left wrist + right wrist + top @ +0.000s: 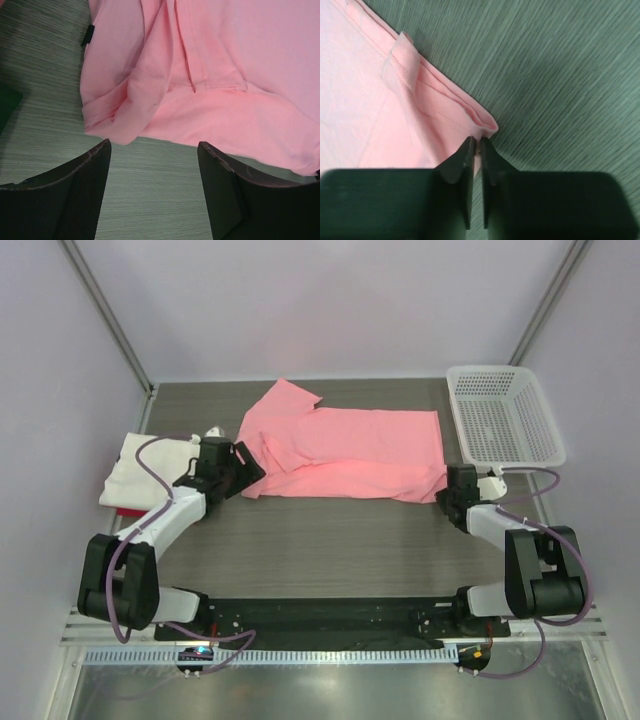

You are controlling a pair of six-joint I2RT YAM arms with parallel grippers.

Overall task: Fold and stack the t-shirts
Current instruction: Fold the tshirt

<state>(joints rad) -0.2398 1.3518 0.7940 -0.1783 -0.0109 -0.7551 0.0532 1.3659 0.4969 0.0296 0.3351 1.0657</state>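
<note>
Soft even light, faint shadows, wrist views tinted green — pink t-shirt (370, 100) washed pale toward the frame corners.

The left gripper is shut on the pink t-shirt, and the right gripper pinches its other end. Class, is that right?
No: the left gripper is open, short of the pink t-shirt (left wrist view). The right gripper does pinch its other end.

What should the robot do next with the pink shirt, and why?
Probably move the left gripper forward and close on the near edge of the pink t-shirt. Its fingers stand open just short of the cloth, while the right gripper pinches the other corner, so both could lift and fold.
</note>
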